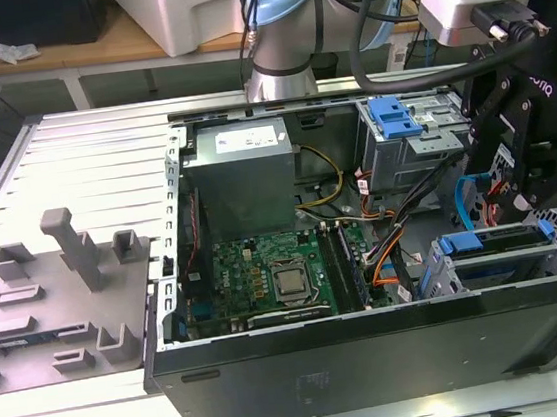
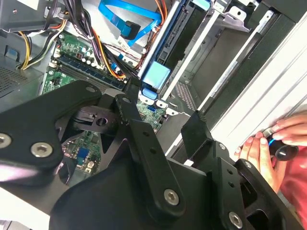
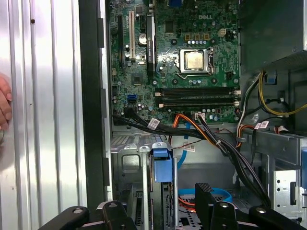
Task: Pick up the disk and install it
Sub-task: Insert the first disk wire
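Two fingers (image 3: 205, 196) hang spread and empty over the disk (image 1: 499, 247), edge-up, long axis across the exterior view.

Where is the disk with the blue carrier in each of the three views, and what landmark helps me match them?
Exterior view: the disk stands on edge in the grey cage, at the exterior view's right.
First wrist view: the disk's blue end sits between the cage walls.
Second wrist view: the disk's blue end, next to the motherboard.
Shared landmark: the memory slots.
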Tool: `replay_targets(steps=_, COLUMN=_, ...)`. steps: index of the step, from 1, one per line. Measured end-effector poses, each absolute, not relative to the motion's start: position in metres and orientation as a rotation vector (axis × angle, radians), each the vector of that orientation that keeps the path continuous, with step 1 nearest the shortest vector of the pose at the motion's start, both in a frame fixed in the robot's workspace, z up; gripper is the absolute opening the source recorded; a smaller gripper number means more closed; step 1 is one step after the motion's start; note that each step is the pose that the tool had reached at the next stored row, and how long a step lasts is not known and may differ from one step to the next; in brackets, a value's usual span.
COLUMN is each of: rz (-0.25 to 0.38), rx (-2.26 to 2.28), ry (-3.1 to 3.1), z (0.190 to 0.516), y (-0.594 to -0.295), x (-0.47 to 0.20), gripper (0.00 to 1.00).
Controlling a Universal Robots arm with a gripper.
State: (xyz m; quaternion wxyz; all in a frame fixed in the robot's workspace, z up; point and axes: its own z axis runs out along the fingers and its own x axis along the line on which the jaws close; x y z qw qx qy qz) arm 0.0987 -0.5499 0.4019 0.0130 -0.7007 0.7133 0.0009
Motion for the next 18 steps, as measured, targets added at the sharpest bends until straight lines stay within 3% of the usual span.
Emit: replay_targets(steps=18, rz=0.002, rx=-2.130, ry=2.274, z=0.400, y=-0.536, x=0.120, gripper=0.62)
